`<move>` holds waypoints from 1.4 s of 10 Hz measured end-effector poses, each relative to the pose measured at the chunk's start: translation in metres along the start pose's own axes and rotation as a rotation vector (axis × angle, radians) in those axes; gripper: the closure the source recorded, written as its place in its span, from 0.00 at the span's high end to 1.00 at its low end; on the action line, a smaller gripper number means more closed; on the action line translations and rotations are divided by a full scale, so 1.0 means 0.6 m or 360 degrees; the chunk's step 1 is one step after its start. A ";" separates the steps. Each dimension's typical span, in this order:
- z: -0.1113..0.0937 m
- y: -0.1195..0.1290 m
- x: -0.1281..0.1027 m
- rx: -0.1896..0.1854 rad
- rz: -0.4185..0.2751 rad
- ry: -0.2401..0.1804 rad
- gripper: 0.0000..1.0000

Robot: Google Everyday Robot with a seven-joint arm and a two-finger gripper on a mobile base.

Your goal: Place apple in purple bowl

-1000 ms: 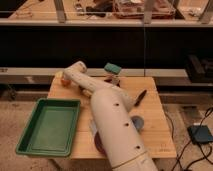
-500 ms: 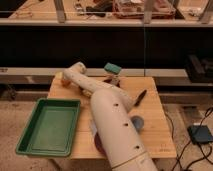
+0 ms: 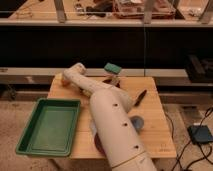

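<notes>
My white arm (image 3: 107,120) reaches from the front across the wooden table (image 3: 150,112) to its far left corner. The gripper (image 3: 65,80) is at the arm's end there, low over the table and mostly hidden by the wrist. A small orange-yellow patch, apparently the apple (image 3: 62,83), shows right at the gripper; I cannot tell if it is held. A dark round rim (image 3: 96,142) peeks out from under the arm near the table's front; it seems to be the purple bowl, mostly hidden.
A green tray (image 3: 50,125) lies on the table's left front. A small light-blue cup (image 3: 136,122) stands right of the arm. A long thin dark pepper-like item (image 3: 141,96) lies further right. A green block (image 3: 112,68) sits at the back middle.
</notes>
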 end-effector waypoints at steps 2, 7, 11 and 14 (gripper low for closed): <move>0.004 -0.005 -0.003 -0.0001 -0.0024 0.0002 0.80; 0.009 0.000 -0.007 -0.0028 -0.0071 0.0024 0.80; 0.007 0.002 -0.001 -0.0041 -0.0114 0.0066 0.80; 0.007 0.000 0.001 -0.0037 -0.0129 0.0071 0.80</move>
